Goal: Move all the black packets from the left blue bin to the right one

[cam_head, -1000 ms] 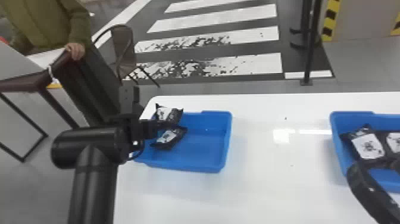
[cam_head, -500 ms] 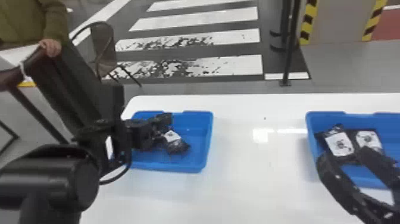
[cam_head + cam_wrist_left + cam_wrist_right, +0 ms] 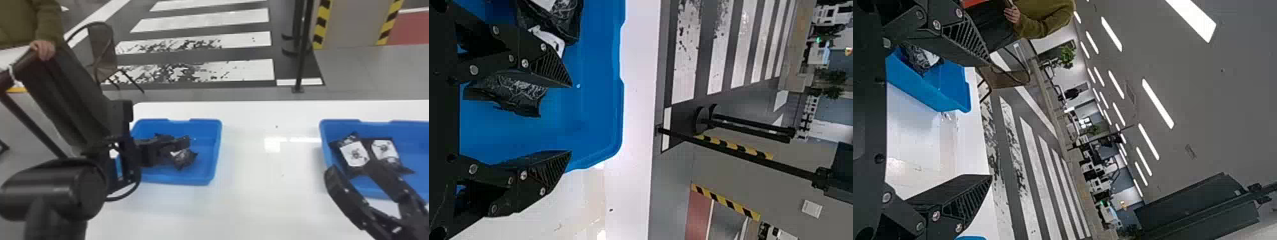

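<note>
Left gripper sits half open, empty, over left bin, bench's far-left corner; right gripper wide open, empty, by right bin.

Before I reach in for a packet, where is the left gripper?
In the left wrist view, the left gripper is at the left blue bin, one finger near black packets.
</note>
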